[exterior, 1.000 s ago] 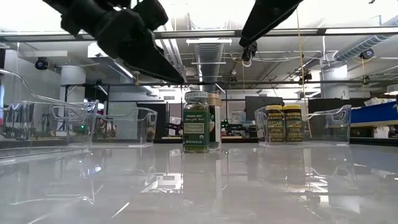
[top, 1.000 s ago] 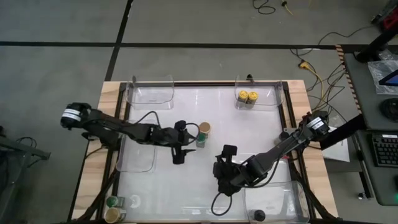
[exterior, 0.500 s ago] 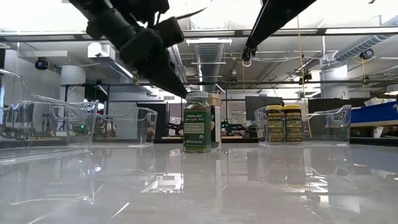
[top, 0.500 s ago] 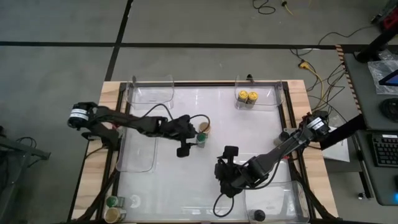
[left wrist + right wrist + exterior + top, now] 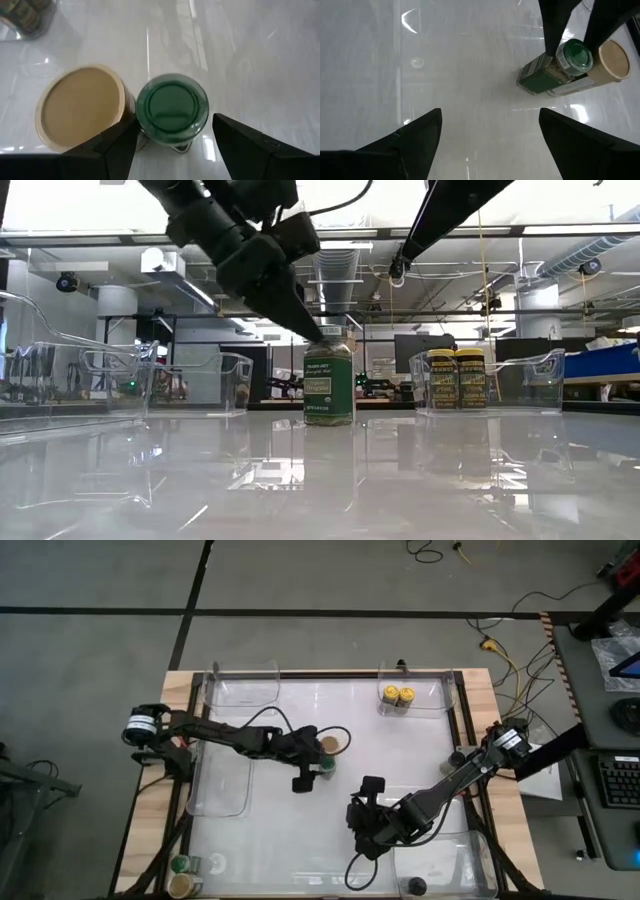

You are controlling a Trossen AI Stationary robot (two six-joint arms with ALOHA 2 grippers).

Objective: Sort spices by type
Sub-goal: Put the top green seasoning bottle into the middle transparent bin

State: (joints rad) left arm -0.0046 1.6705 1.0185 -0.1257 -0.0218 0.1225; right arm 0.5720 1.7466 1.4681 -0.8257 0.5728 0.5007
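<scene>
A green-lidded spice jar stands upright on the white table, close beside a tan-lidded jar. My left gripper is open just above the green jar, with a finger on either side of its lid. My right gripper is open and hovers over the table's near middle, touching nothing. Two yellow-lidded jars stand in the far right bin. A black-lidded jar sits in the near right bin. My left gripper comes at the green jar from above, slanting down from the table's left. One fingertip meets the lid's rim on its left side. Whether the other finger touches, I cannot tell. The jar stands upright on the table.
Clear bins sit at the far left, the left edge, the far right and the near right. Another green-lidded jar and another tan-lidded jar stand at the near left corner. The white surface between the arms is open.
My left gripper has moved toward the table's right and down onto the green jar, staying open. The green jar has slid a little to the right, and in the low view it now hides the tan jar behind it.
</scene>
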